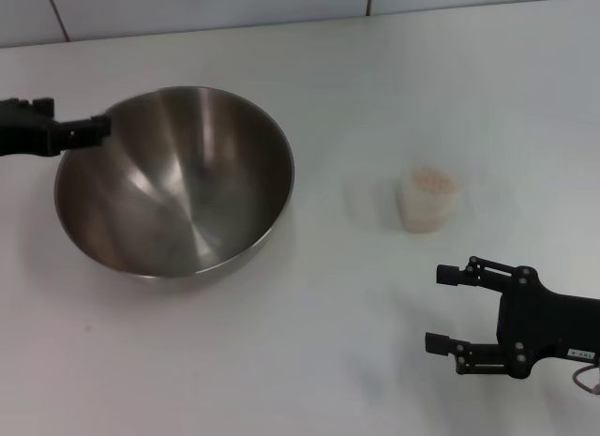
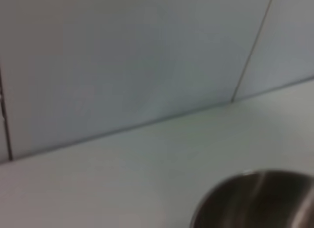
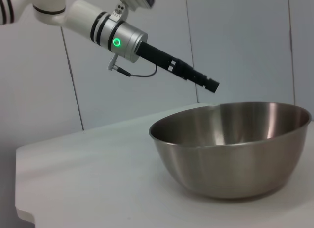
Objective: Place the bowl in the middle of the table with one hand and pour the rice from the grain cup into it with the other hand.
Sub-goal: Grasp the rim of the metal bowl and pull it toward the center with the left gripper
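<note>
The steel bowl (image 1: pixel 173 183) stands on the white table (image 1: pixel 309 361), left of the middle, and looks empty. It also shows in the right wrist view (image 3: pixel 230 149) and the left wrist view (image 2: pixel 255 201). My left gripper (image 1: pixel 98 127) is at the bowl's far-left rim; the right wrist view shows its tip (image 3: pixel 211 85) just above the rim, fingers open, holding nothing. The grain cup (image 1: pixel 427 202) stands upright to the right of the bowl with the rice (image 1: pixel 431 180) in it. My right gripper (image 1: pixel 436 309) is open and empty, in front of the cup.
A pale tiled wall (image 1: pixel 206 5) runs along the table's far edge. The table's corner and edge show in the right wrist view (image 3: pixel 24 208).
</note>
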